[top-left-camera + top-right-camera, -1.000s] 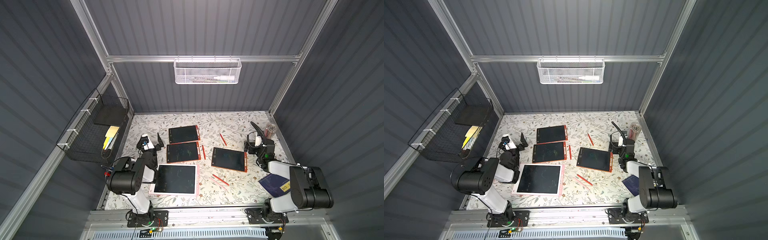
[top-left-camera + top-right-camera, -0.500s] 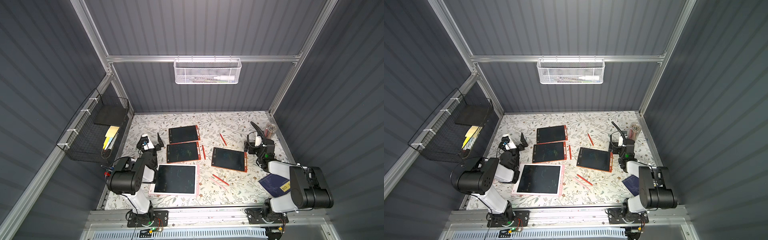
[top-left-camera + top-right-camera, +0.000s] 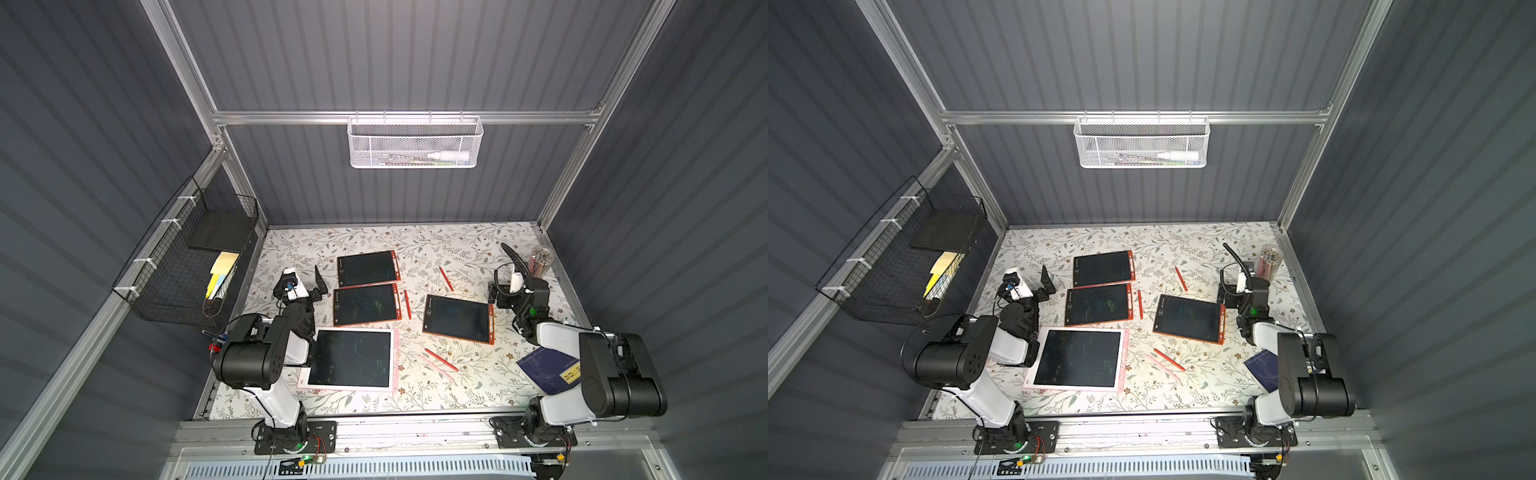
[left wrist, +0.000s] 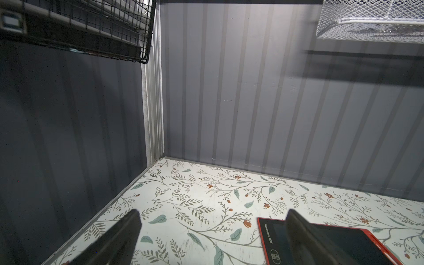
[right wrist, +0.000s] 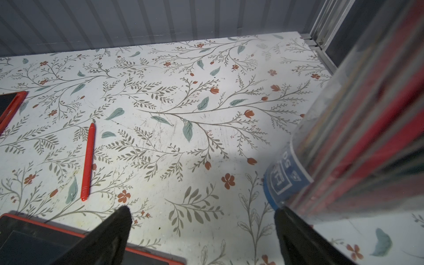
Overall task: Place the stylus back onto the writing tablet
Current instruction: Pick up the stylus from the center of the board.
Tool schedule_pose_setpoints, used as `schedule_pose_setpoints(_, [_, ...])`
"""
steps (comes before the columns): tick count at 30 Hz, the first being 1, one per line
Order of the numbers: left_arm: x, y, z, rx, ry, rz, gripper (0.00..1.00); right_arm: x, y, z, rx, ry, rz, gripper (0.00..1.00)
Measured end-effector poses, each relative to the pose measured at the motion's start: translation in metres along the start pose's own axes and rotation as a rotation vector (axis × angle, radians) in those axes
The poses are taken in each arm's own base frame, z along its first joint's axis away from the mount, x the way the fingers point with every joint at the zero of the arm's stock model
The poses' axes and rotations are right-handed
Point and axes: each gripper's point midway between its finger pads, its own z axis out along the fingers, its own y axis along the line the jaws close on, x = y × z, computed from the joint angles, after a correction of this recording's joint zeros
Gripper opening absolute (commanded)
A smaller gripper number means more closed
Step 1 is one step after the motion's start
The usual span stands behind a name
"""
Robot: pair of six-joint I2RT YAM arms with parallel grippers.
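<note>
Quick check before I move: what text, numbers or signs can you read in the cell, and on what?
"50": on the blue band of the clear pencil tube; the boxed mark beside it is unclear.
"New…": brand word on the bezel of the red tablet, rest blurred; a bin icon sits next to it.
Yellow label on the blue booklet: too small to read.

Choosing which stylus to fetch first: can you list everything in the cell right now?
writing tablets: 3, red-framed, centre
writing tablet: 1, pink-framed, front left
styluses: 3, red, loose on table
stylus: 1, pink, beside front red one
pencil tube: 1, clear, back right
booklet: 1, dark blue, front right
wire basket: 1, black, left wall
mesh basket: 1, white, back rail
left pincer: 1, black, open, empty
right pincer: 1, black, open, empty
</note>
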Motion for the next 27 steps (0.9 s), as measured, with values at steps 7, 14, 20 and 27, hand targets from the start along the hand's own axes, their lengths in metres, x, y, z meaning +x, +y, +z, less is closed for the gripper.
schedule_pose_setpoints(7, [0.0,0.0,0.0,0.0,0.0,0.0,0.99,0.0,0.0,0.0,0.0,0.001,0.0,0.99])
schedule_pose_setpoints(14, [-0.016,0.0,0.0,-0.002,-0.039,-0.011,0.99,0.0,0.001,-0.003,-0.005,-0.001,0.0,0.99])
schedule_pose_setpoints(20, [-0.082,-0.008,0.01,0.003,-0.197,-0.058,0.99,-0.021,0.003,-0.023,-0.009,-0.039,-0.002,0.99])
schedule_pose_setpoints(27, [-0.144,-0.041,0.034,0.075,-0.265,-0.157,0.99,-0.053,0.015,-0.048,-0.018,-0.047,0.024,0.99])
